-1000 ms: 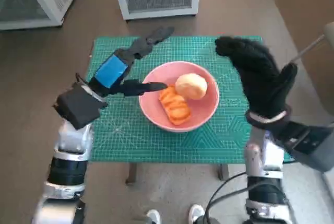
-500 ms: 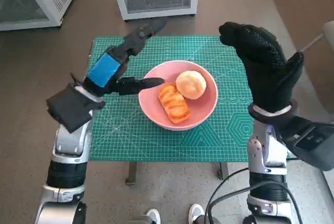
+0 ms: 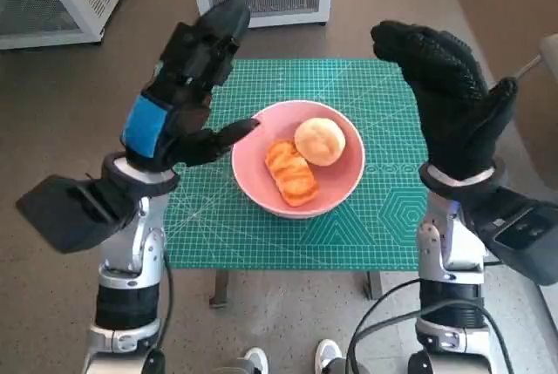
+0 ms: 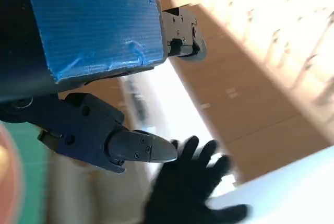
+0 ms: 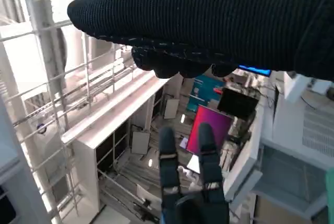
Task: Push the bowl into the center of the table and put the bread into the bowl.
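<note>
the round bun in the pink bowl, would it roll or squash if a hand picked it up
The round bun looks smooth and domed, so it would probably roll if nudged, though the bowl's curved wall and the ridged orange pastry beside it should check that. It looks like soft bread, likely light for its size and prone to denting under a firm grip.

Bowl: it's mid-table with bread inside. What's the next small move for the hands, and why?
Probably just raise both arms clear. The bowl sits near the middle of the mat with the bread and a round bun inside. The left hand and right hand are raised, holding nothing.
</note>
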{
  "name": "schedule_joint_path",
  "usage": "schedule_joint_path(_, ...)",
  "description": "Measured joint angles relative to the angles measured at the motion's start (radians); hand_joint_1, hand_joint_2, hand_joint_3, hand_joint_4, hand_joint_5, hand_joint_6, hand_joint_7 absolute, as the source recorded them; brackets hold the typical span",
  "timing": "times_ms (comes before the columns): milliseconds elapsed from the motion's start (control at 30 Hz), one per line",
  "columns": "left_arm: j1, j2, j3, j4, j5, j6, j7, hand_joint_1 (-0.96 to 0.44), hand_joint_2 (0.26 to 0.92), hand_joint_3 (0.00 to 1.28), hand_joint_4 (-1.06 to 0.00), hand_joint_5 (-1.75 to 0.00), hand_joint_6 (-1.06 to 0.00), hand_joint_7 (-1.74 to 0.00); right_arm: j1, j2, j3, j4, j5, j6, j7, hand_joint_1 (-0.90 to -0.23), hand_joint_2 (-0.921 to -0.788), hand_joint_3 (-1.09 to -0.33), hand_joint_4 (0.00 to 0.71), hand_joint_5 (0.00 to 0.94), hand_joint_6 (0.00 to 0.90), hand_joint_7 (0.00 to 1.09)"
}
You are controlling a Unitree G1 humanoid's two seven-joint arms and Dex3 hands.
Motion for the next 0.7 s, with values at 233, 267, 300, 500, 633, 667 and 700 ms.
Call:
schedule_joint_path(233, 0.003, -0.021, 0.009, 0.05, 0.014, -0.15, -0.016, -0.57, 0.921, 0.4, -0.14, -0.02, 0.0, -0.59, -0.032, -0.001, 0.007, 0.007, -0.011, 0.001, -0.017, -0.47, -0.921, -0.446, 0.329, 0.0, 0.114, 0.6)
schedule_joint_path(267, 0.003, -0.021, 0.01, 0.058, 0.017, -0.167, -0.016, -0.58, 0.921, 0.41, -0.14, -0.02, 0.0, -0.58, -0.035, -0.001, 0.007, 0.01, -0.017, 0.001, -0.018, -0.469, -0.921, -0.446, 0.329, 0.0, 0.114, 0.6)
schedule_joint_path(300, 0.003, -0.022, 0.011, 0.063, 0.022, -0.179, -0.016, -0.58, 0.921, 0.41, -0.14, -0.02, 0.0, -0.57, -0.038, -0.002, 0.008, 0.013, -0.019, 0.001, -0.018, -0.468, -0.921, -0.446, 0.328, 0.0, 0.117, 0.6)
schedule_joint_path(500, 0.003, -0.022, 0.01, 0.089, 0.043, -0.234, -0.016, -0.61, 0.921, 0.43, -0.14, -0.02, 0.0, -0.51, -0.048, -0.002, 0.012, 0.027, -0.034, 0.001, -0.025, -0.466, -0.921, -0.447, 0.325, 0.0, 0.119, 0.6)
schedule_joint_path(633, 0.003, -0.022, 0.007, 0.099, 0.053, -0.256, -0.014, -0.6, 0.921, 0.43, -0.14, -0.01, 0.0, -0.49, -0.049, -0.002, 0.013, 0.032, -0.036, 0.0, -0.026, -0.462, -0.921, -0.449, 0.321, 0.0, 0.115, 0.6)
schedule_joint_path(667, 0.003, -0.022, 0.006, 0.101, 0.057, -0.26, -0.013, -0.6, 0.921, 0.43, -0.14, -0.01, 0.0, -0.49, -0.049, -0.002, 0.014, 0.032, -0.036, 0.0, -0.026, -0.462, -0.921, -0.449, 0.321, 0.0, 0.114, 0.6)
schedule_joint_path(700, 0.003, -0.022, 0.006, 0.103, 0.062, -0.264, -0.012, -0.6, 0.921, 0.43, -0.13, -0.01, 0.0, -0.48, -0.049, -0.002, 0.015, 0.032, -0.037, 0.0, -0.026, -0.461, -0.921, -0.45, 0.321, 0.0, 0.113, 0.6)
